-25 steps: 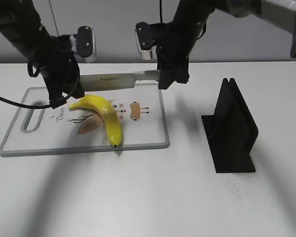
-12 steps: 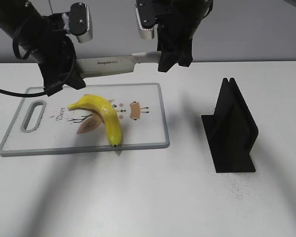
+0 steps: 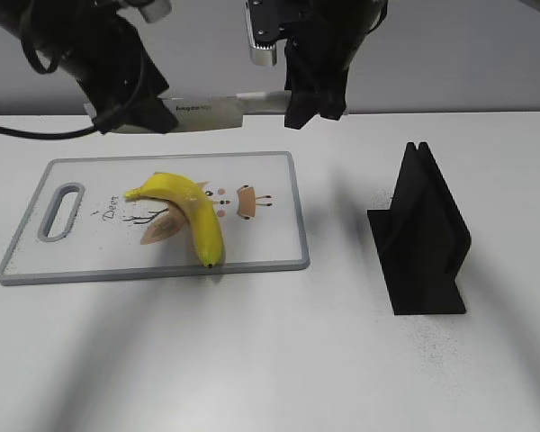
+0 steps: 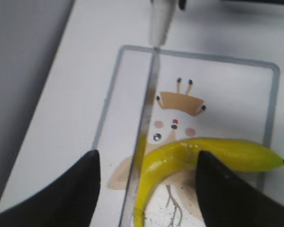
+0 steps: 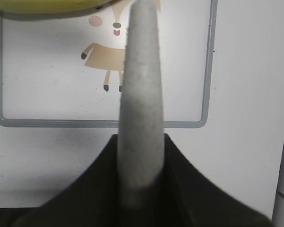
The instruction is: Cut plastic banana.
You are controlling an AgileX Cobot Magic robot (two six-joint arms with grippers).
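The banana (image 3: 184, 209) lies whole on the cutting board (image 3: 270, 252), so no cut is made yet. Above the board, the right gripper (image 3: 310, 103) holds the knife (image 3: 207, 111) by its handle. The left gripper's (image 4: 144, 187) fingers are wide around the blade.

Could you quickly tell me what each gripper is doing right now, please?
Left gripper: open, its fingers either side of the knife blade, not clamping it.
Right gripper: shut on the knife handle.

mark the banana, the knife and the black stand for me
banana (image 3: 196, 211): exterior view, middle of its yellow body.
knife (image 3: 207, 111): exterior view, flat of the blade.
black stand (image 3: 427, 236): exterior view, its upright side panel.
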